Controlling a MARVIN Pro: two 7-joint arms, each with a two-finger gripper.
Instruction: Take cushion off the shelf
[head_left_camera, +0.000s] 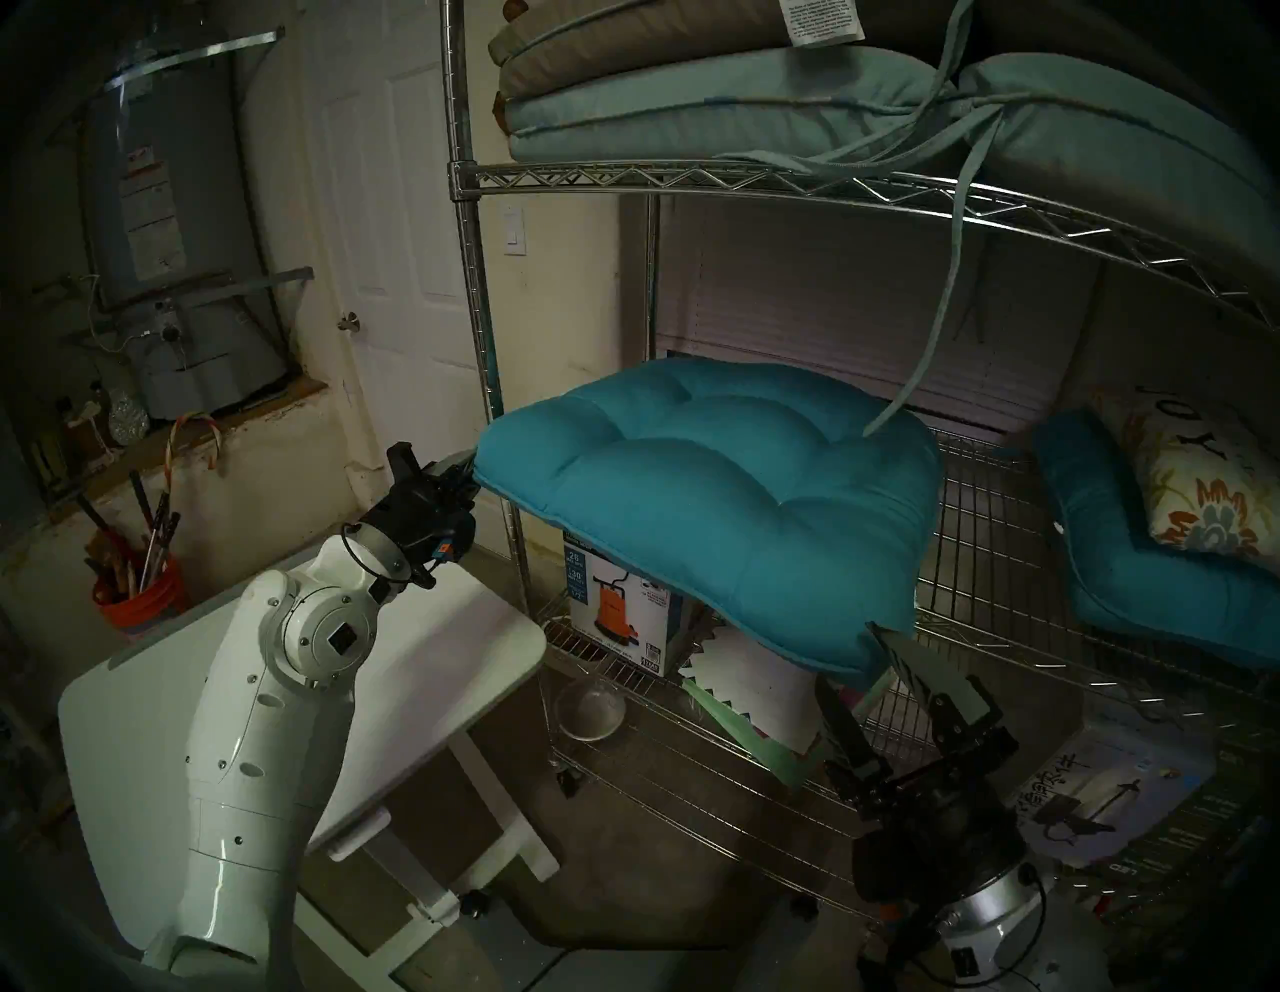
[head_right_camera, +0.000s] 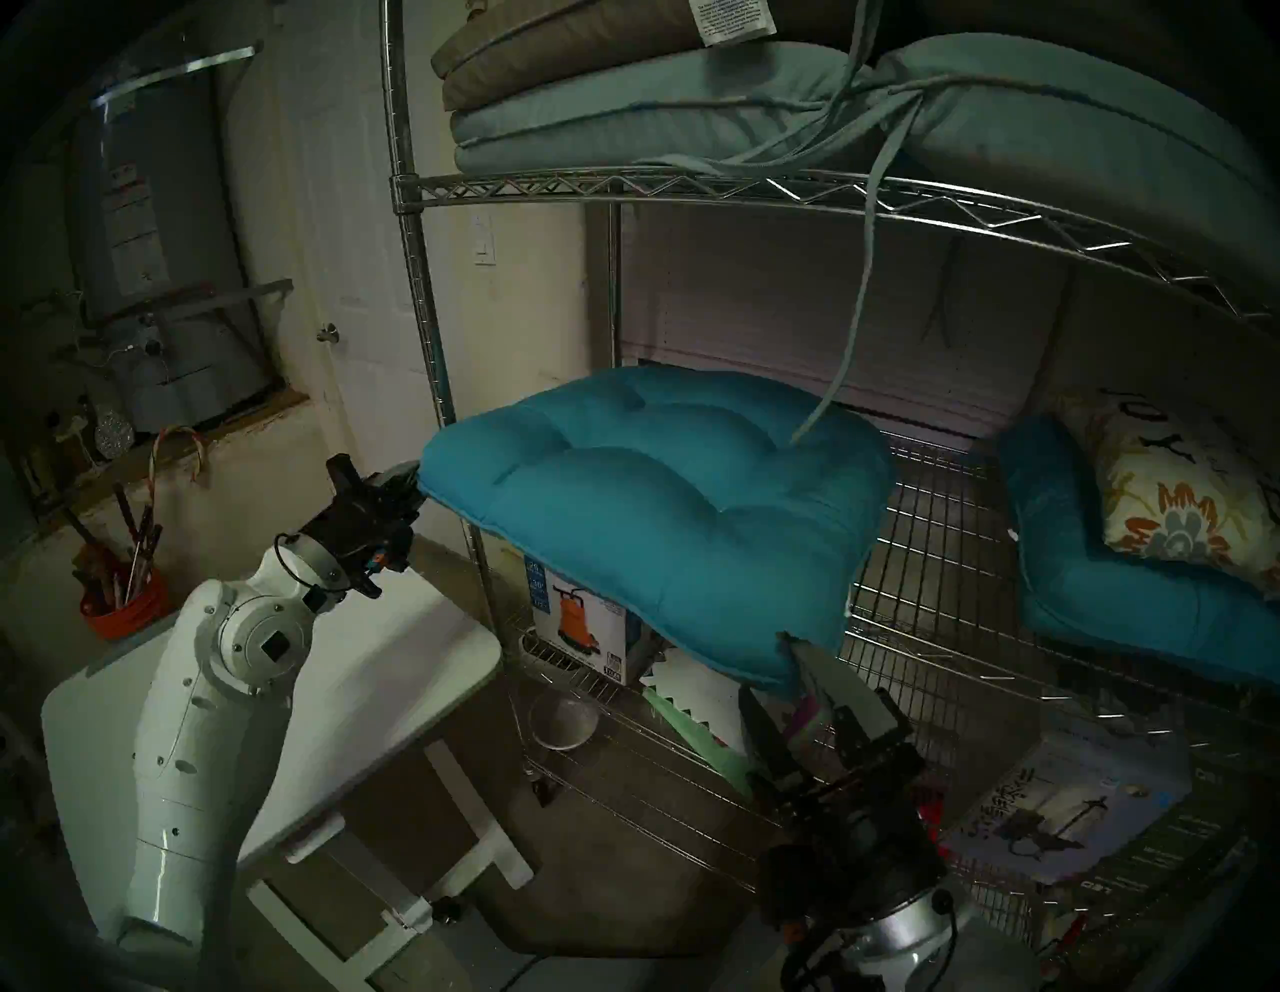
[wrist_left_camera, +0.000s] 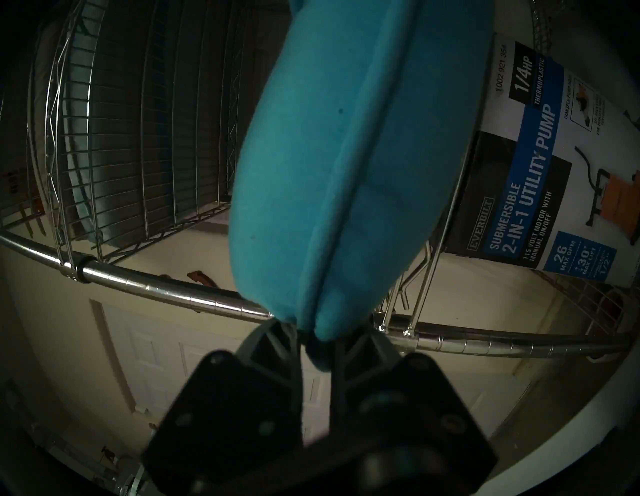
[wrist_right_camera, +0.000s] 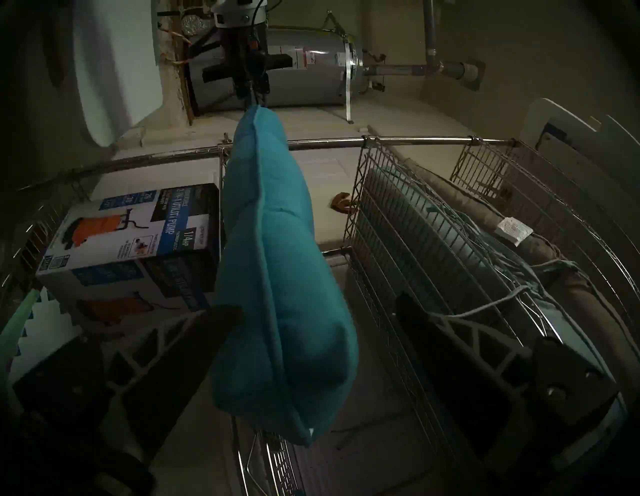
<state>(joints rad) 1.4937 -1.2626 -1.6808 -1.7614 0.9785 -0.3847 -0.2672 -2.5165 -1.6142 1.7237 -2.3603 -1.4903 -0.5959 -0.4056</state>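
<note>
Cushion (head_left_camera: 706, 499) fabric is being shown at the centre of the head views, the bright teal tufted square lying half off the middle tier of the shelf (head_left_camera: 727, 179), its front part overhanging the wire edge. Its left corner is being pinched by the left gripper (wrist_left_camera: 315, 332), the fingers pressed onto the piped seam in the wrist view. At lower right, the right gripper (wrist_right_camera: 318, 329) is being held at the near corner with fingers spread either side of the edge, nothing clamped. The withdrawal step is judged to be in hand. Next, closure of the right fingers is being called for, then a joint pull toward the white worktop (head_left_camera: 429, 665) at lower left, clear of the dangling pale tie strap (head_left_camera: 921, 346).
</note>
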